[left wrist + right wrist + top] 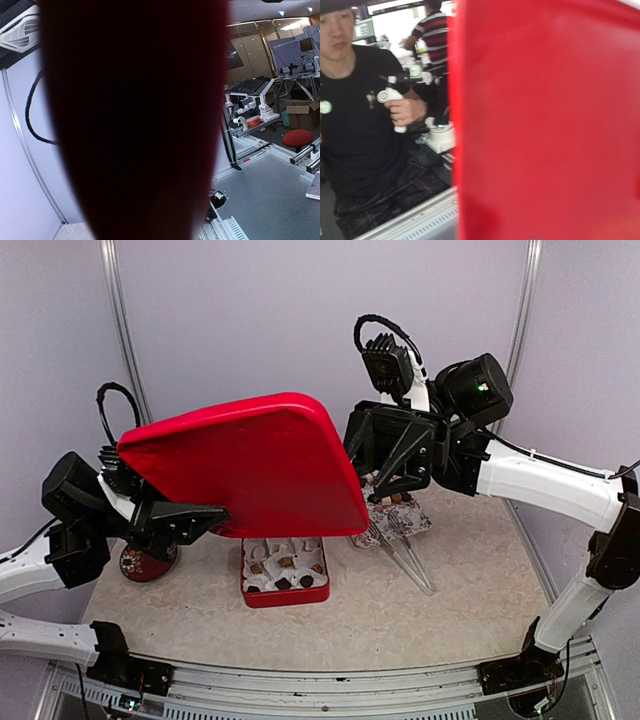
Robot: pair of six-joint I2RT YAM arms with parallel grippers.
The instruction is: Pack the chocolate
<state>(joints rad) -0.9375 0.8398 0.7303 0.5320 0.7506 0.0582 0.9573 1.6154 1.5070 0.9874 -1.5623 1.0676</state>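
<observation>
A big red lid (250,465) hangs tilted in the air between both arms. It covers the middle of the left wrist view (135,125) and most of the right wrist view (550,125). My left gripper (218,514) is shut on the lid's lower left edge. My right gripper (368,472) sits against the lid's right edge; its fingers are partly open and still opening. Below the lid stands a red box (283,597) with white cups, and in them lies the chocolate (285,562), brown and tan pieces.
A dark red oval dish (140,565) sits at the left under my left arm. A patterned sheet (408,522) with a few more pieces lies under the right gripper, with clear tongs (408,555) in front of it. A person (365,125) stands past the table's edge.
</observation>
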